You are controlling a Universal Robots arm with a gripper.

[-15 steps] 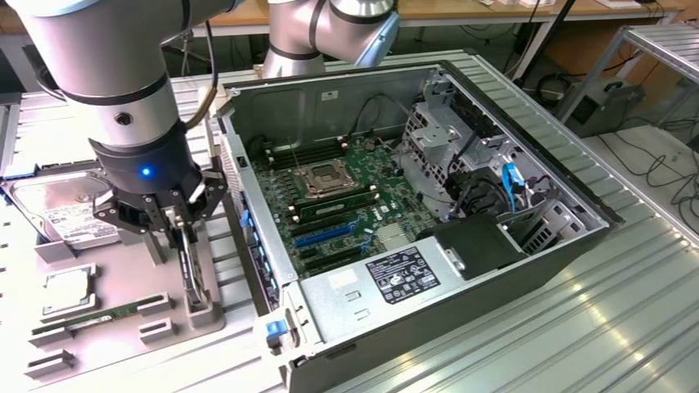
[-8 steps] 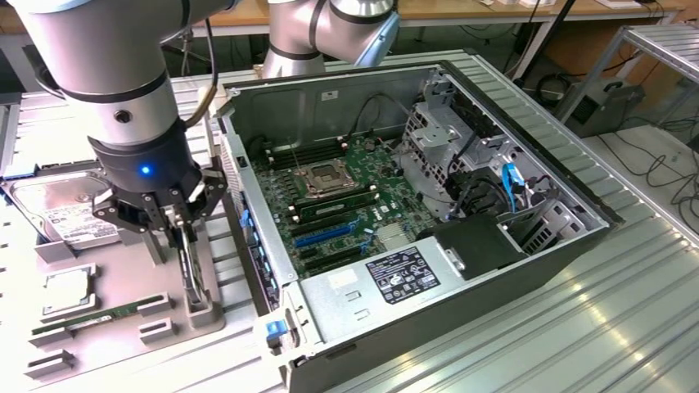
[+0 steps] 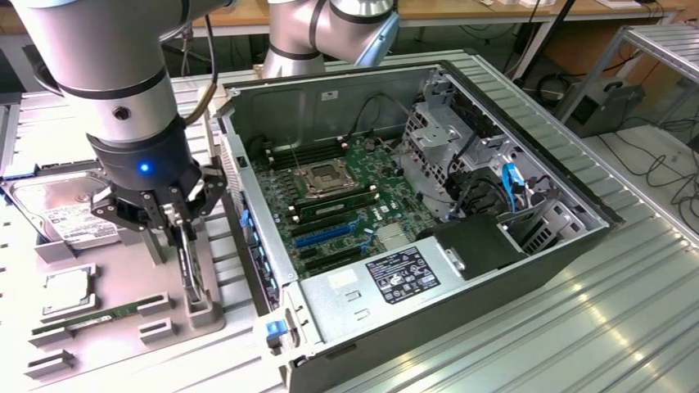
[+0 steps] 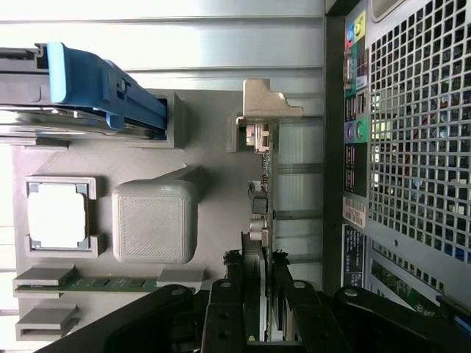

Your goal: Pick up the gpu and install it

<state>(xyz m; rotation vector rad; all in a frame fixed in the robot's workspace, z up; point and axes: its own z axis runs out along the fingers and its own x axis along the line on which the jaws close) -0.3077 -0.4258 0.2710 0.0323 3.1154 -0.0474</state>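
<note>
- The gpu [image 3: 195,274] [image 4: 262,195], a thin flat card with a green circuit board and a silver metal end bracket, stands on its long edge in a slotted grey block. The block is at the edge of a grey plastic holder plate [image 3: 120,278] [image 4: 206,147], on the side next to the computer case.
- The black gripper [image 3: 186,241] [image 4: 261,283] is down over the card with one finger on each face, closed on it. The card's lower edge sits in the slot.
- In the wrist view the bracket end of the card lies away from the fingers [image 4: 235,309], beside a grey corner post of the plate.
- A narrow green memory stick [image 3: 93,319] [image 4: 110,283] stands on its long edge in its cradle, near the plate's corner away from the case.
- A square silver processor [image 3: 68,292] [image 4: 57,213] sits in a framed pocket just beside the stick.
- A silver boxy hard drive [image 3: 60,209] with a blue rail [image 4: 88,81] rests at the plate's far end.
- The open grey computer case [image 3: 568,237] [image 4: 419,147] lies on its side just beside the plate, its green motherboard [image 3: 339,205] facing up.
- Plate and case both rest on a ribbed metal table [image 3: 611,327].
</note>
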